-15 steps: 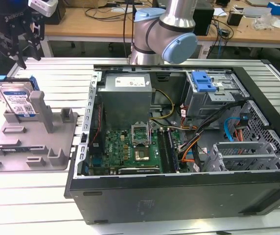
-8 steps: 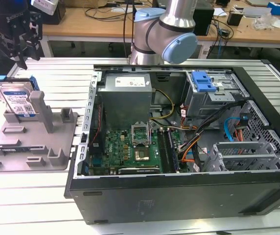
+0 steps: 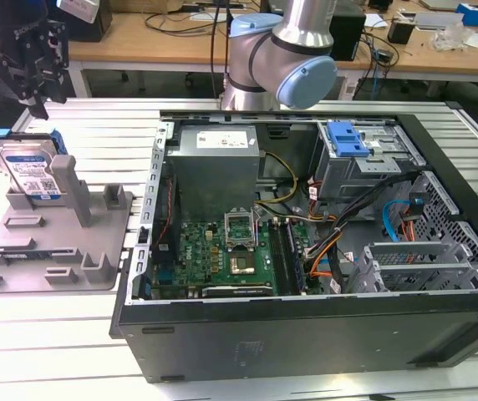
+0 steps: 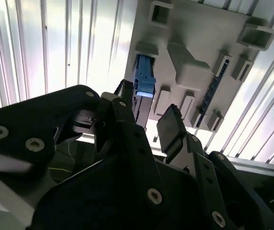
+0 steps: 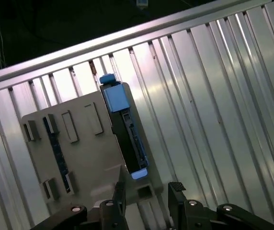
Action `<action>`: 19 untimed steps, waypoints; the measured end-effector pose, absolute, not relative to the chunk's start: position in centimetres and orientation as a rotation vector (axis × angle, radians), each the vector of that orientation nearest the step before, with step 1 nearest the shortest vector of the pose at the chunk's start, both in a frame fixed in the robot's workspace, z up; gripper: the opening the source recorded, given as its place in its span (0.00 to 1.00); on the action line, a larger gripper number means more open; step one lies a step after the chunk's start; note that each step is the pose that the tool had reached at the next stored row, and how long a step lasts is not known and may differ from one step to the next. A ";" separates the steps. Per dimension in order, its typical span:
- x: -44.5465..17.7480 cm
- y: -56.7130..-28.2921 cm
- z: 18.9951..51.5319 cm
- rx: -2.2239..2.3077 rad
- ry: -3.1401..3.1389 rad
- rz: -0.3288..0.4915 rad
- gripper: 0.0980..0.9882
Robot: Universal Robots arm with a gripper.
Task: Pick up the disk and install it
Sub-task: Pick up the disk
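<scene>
**Exterior view.** Gripper [image 3: 38, 102] at the exterior view's far left, poised above the disk [image 3: 30, 170] and clear of it, fingers spread, nothing grasped. Disk on edge at the far left end of the grey stand [image 3: 63, 251], slightly tilted, label side toward the camera, framed by its blue bracket. Tall grey post [image 3: 70, 188] just beside the disk on the exterior view's right. Stand flat on the slatted metal table [image 3: 47, 351], just beside the open computer case [image 3: 306, 334]. Inside the case: motherboard [image 3: 231, 251] near the middle, power supply [image 3: 218, 163] beyond it, drive cage [image 3: 343, 180] topped by a blue caddy [image 3: 346, 140] toward the far right. Robot arm [image 3: 281, 50] at the far side of the case.

**Second wrist view.** Disk [image 4: 144, 84] seen edge-on, upright in the stand [image 4: 199, 43]. Fingers [image 4: 170, 127] apart, flanking the line of the disk's thin edge, no contact.

**First wrist view.** Same arrangement: disk [image 5: 125, 127] edge-on along the side of the stand [image 5: 79, 143], fingers [image 5: 177, 196] parted short of its blue end, ribbed table [image 5: 213, 96] around.
</scene>
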State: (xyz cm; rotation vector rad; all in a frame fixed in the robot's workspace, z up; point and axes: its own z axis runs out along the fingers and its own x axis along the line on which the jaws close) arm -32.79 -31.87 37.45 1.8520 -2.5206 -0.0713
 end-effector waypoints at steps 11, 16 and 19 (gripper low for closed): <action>-32.8 -31.7 37.1 2.056 -2.349 -0.063 0.43; -32.8 -31.4 36.9 2.122 -2.283 -0.054 0.43; -32.8 -31.4 36.9 2.123 -2.278 -0.048 0.43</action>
